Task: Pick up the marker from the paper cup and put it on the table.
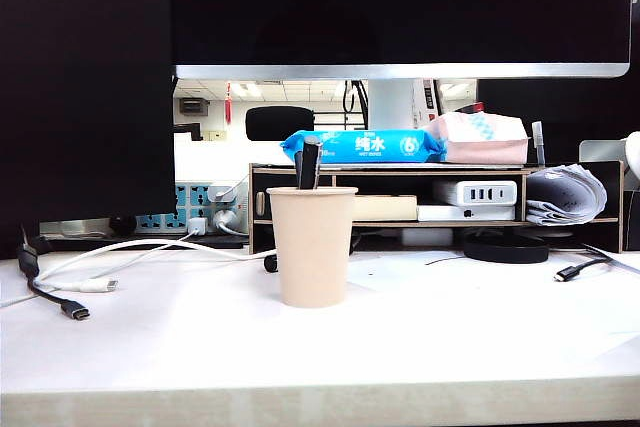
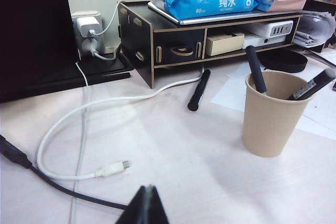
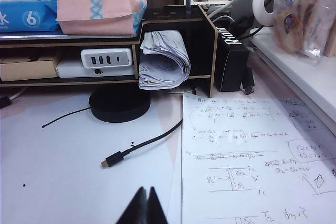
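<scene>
One paper cup (image 2: 270,114), apparently two pens inside, left gripper (image 2: 148,191) and right gripper (image 3: 145,192) both clenched, empty

Plain beige paper cup (image 1: 312,245), black marker (image 2: 256,70) inside it, white tabletop (image 1: 450,332) with pale wood front edge, blue wipes pack (image 1: 362,146) with white lettering, dark shelf stand (image 2: 157,40), black left claw (image 2: 145,206), black right claw (image 3: 145,207)
</scene>
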